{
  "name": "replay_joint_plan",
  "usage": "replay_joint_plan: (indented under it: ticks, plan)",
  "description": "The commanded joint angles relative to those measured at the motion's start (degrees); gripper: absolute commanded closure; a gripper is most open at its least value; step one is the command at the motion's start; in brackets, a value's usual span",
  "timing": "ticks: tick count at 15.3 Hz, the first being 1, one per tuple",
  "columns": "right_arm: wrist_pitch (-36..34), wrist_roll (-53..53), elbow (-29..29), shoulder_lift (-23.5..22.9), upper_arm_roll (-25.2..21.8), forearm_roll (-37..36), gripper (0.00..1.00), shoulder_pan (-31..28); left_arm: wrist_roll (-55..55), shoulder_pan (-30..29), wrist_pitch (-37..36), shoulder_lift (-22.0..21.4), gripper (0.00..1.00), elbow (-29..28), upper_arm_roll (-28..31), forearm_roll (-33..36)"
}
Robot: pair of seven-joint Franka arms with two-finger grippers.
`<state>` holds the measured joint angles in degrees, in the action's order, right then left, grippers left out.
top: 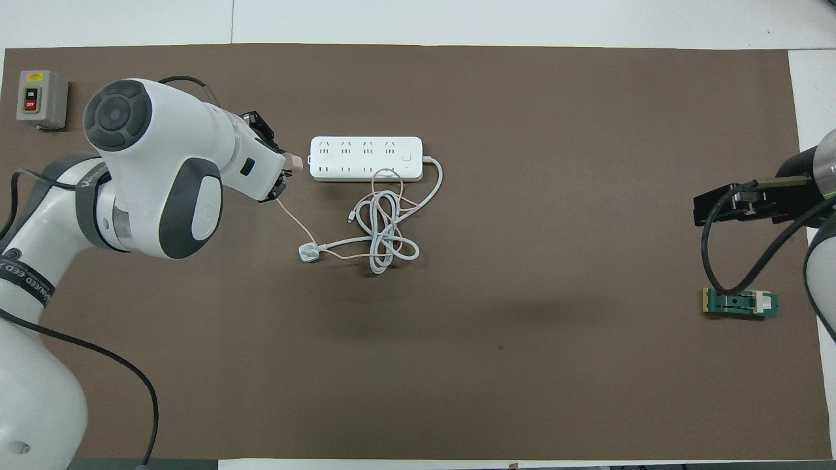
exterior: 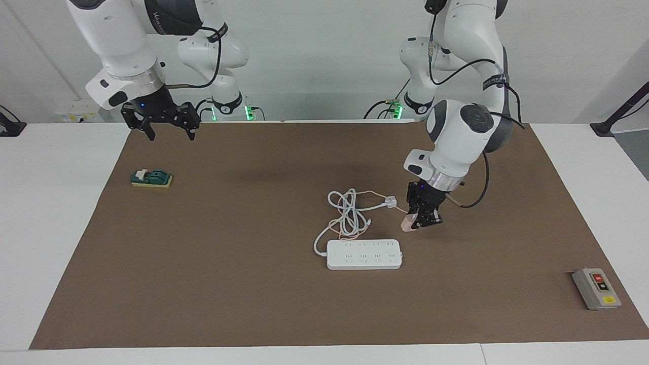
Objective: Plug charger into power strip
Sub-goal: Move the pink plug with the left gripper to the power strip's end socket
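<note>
Holding the charger (exterior: 408, 224) — a small pale-pink cube — the left gripper (exterior: 422, 221) hangs above the brown mat (exterior: 253, 304), its fingers pinched on the cube, just off the power strip's end toward the left arm's end of the table. The charger is off the mat and apart from the strip.

Power strip (exterior: 364, 254): flat white bar, lying on the mat near the table's middle, sockets facing up, none occupied.

Pink cable (top: 292, 220): thin, trailing from the charger down to the mat and into the coil.

White cord (exterior: 347, 213): thick, coiled in loose loops on the mat, nearer to the robots than the strip; its white plug (exterior: 390, 202) lies beside the loops.

Right gripper (exterior: 169, 129): fingers spread wide, empty, waiting raised over the mat's edge at the right arm's end.

Green block (exterior: 151, 178): on a yellow base, on the mat below the right gripper's area.

Grey switch box (exterior: 596, 288): red and black buttons, at the mat's corner toward the left arm's end — well apart from the strip.
</note>
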<state>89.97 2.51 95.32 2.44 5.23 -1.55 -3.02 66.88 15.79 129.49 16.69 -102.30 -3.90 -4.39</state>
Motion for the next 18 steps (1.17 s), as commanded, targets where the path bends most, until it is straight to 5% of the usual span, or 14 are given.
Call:
replay_joint_plan:
  ticks: [1, 6, 18]
  plan:
    - [1.6, -1.2, 1.7, 1.2, 0.5, 0.2, 0.0, -1.4, 1.1, 1.7, 2.0, 1.9, 1.0, 0.2, 0.8, 3.0]
    - [1.6, 0.5, 1.0, 0.8, 0.5, 4.2, 0.0, -1.8, 1.3, 1.5, 3.0, 7.1, 1.0, 5.0, 0.7, 6.1]
    - [1.7, 0.3, 1.7, 1.5, 0.5, 3.8, 0.0, -1.4, 0.4, 3.9, 6.7, 7.3, 1.0, 3.5, 0.5, 5.5]
